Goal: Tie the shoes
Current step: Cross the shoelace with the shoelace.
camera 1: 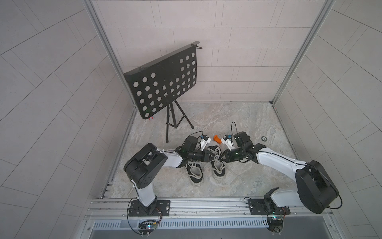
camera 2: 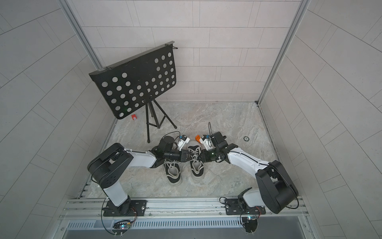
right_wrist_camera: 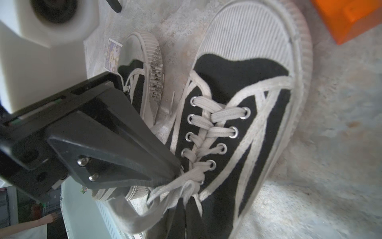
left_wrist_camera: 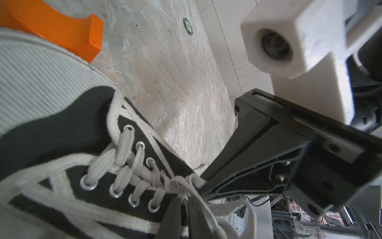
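Surface (camera 1: pixel 237 122): grey and marbled, with pale panel walls around it. Both claws meet near its middle.
Music stand (camera 1: pixel 163 82): a black perforated plate on a tripod, well beyond the left claw and out to its outer side, apart from everything else.
Laced shoe (camera 1: pixel 218 167): black canvas with an off-white sole. It lies directly under the two claws, which reach in from either side, and its toe points away from the arm bases.
Second shoe (camera 1: pixel 195 173): just beside the first, on the left claw's side. The left arm's wrist crosses over its front part and hides it in both top views.
Left claw (camera 1: pixel 213 155): its fingers (left_wrist_camera: pixel 173 219) are drawn almost together, with a strand of the laces (left_wrist_camera: pixel 124 144) pinched between them at the top eyelets.
Right claw (camera 1: pixel 221 158): closed tight, tip to tip with the left claw. It grips the laces where the strands gather into it.
Orange block (camera 1: pixel 216 138): just beyond the claws, beside the laced shoe's toe cap and between the two wrist cameras.
Dark ring (camera 1: pixel 264 138): lies flat, well out past the right claw's outer side.
Red piece (camera 2: pixel 134 117): small, far beyond the left claw, under the music stand's lower corner.
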Robot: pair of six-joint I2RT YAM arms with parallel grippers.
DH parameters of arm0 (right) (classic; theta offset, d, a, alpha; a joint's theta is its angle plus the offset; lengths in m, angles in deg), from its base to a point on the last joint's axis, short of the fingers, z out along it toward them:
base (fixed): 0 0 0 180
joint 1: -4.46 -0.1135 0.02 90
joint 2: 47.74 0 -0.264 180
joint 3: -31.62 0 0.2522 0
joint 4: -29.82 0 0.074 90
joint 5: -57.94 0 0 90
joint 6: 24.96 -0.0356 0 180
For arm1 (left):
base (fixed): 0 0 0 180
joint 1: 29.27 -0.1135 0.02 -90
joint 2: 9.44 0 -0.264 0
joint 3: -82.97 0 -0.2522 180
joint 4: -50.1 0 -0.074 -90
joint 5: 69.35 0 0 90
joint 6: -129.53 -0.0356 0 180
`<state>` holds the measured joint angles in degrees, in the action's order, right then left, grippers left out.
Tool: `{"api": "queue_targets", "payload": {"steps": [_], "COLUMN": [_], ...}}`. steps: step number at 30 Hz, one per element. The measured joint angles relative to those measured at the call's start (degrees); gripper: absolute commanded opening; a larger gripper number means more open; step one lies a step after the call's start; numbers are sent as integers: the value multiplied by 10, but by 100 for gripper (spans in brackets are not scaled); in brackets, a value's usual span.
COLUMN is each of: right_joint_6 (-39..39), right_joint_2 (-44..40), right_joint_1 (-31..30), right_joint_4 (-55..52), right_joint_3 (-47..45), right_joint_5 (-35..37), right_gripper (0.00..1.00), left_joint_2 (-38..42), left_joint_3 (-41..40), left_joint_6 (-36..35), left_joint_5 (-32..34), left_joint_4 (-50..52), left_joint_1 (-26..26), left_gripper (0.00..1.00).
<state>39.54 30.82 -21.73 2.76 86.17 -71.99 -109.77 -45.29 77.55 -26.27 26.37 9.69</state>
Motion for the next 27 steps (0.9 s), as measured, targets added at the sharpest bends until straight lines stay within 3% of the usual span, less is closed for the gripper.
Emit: {"api": "queue_targets", "payload": {"steps": [15, 19, 21, 27], "right_joint_6": [0, 4, 9, 25], "right_joint_2": [37, 37, 37, 8], "right_joint_1": [0, 0, 0, 0], "right_joint_4": [40, 53, 53, 24], "right_joint_3": [-11, -16, -17, -25], "right_joint_5": [-23, -32, -34, -14], "right_gripper": [0, 0, 3, 26], "left_joint_2": [-11, -13, -13, 7], "left_joint_3": [0, 0, -1, -11], "left_joint_6": [12, 12, 13, 10], "left_joint_5": [-9, -7, -6, -2], "left_joint_4": [-15, -15, -17, -6], "left_joint_1": [-3, -8, -11, -22], "left_gripper": [21, 26, 29, 39]}}
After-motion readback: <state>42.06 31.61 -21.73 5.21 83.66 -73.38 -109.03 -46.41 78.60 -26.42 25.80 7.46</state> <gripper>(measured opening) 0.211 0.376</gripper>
